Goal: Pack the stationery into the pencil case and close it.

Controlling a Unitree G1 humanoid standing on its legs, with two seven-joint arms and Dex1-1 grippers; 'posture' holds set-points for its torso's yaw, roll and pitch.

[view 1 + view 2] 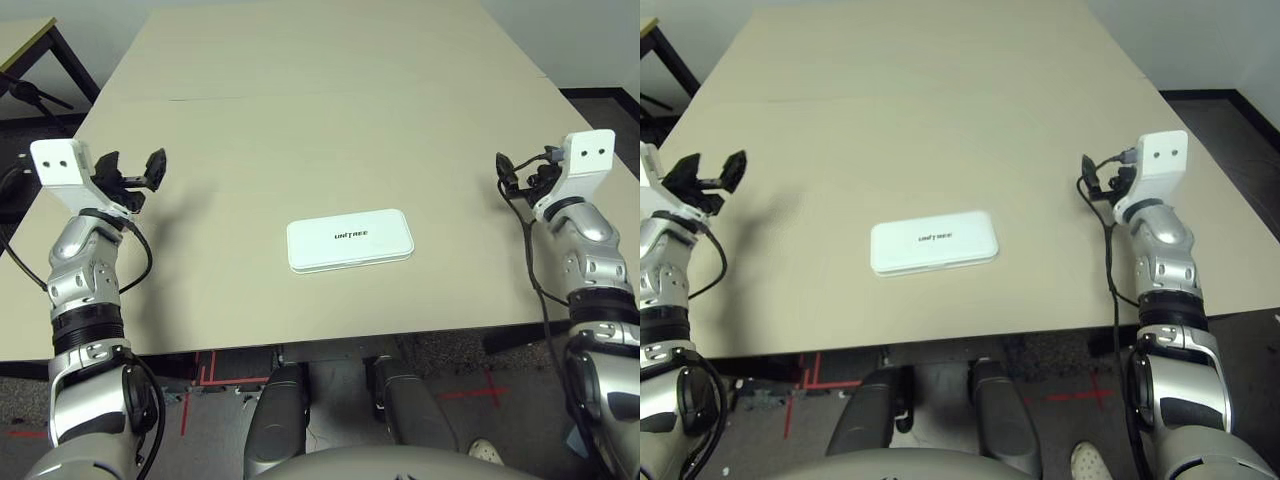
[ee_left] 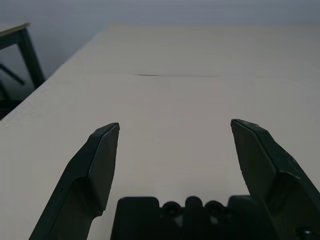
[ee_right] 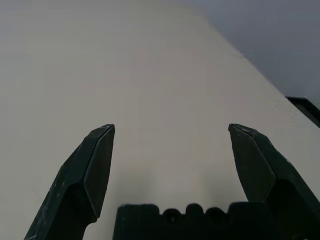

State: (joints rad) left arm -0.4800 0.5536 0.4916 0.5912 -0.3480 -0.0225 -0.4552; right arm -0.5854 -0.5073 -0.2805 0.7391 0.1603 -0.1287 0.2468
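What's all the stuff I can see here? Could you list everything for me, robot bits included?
pencil case: one, white, closed with dark lettering on its lid, lying flat near the middle of the table's near half.
table: one, beige top with a thin seam across its far part.
side table: one, light top on dark legs, at the far left.
left gripper: one, black fingers, open, above the table's left edge.
right gripper: one, black fingers, open, above the table's right edge.
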